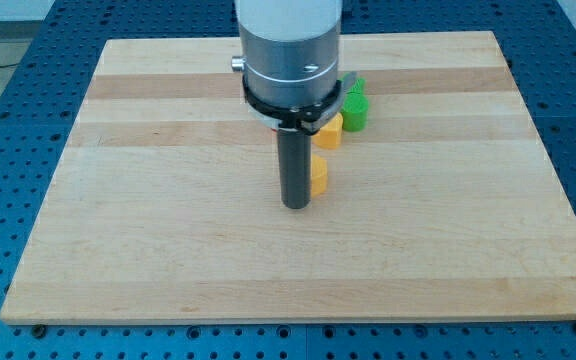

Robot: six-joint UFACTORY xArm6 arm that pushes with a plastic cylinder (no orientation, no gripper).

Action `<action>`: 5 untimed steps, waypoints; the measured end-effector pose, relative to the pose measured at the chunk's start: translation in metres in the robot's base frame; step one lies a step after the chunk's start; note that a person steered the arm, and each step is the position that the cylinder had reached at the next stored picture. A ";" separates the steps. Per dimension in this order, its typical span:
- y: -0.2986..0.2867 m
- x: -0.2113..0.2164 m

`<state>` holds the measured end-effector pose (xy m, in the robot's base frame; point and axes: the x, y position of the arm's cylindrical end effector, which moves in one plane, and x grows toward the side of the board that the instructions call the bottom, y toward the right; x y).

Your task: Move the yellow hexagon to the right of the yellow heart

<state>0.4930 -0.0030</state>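
**Five blocks bunched up mid-desk, rod parked right on them**

Five blocks are all we can count here, and they sit close together a bit above the middle of the wooden desk point(168, 250). There are no jaws on this rig, so nothing is wide, narrow or holding anything; the arm just ends in a dark rod, and our tip point(296, 205) is down on the wood.

The yellow block point(320, 175) right beside the tip, on the view's right of it, seems to be touching the rod or close to it. The rod covers its left part, so we honestly can't tell if that's the hexagon or the heart. Same goes for which way it points or where its long axis runs.

Just up and to the view's right of it there's a second yellow block point(330, 131), partly tucked under the arm's grey housing point(290, 50). Its shape isn't readable either.

A green block point(355, 107) stands just beside that second yellow one, on its upper right, maybe touching. We can't make out its shape either.

So on the right side of the yellow pair, green crowds the upper one.
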 end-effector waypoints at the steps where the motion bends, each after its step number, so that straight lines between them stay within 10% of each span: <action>1: 0.017 0.004; 5: -0.004 -0.060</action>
<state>0.4330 -0.0073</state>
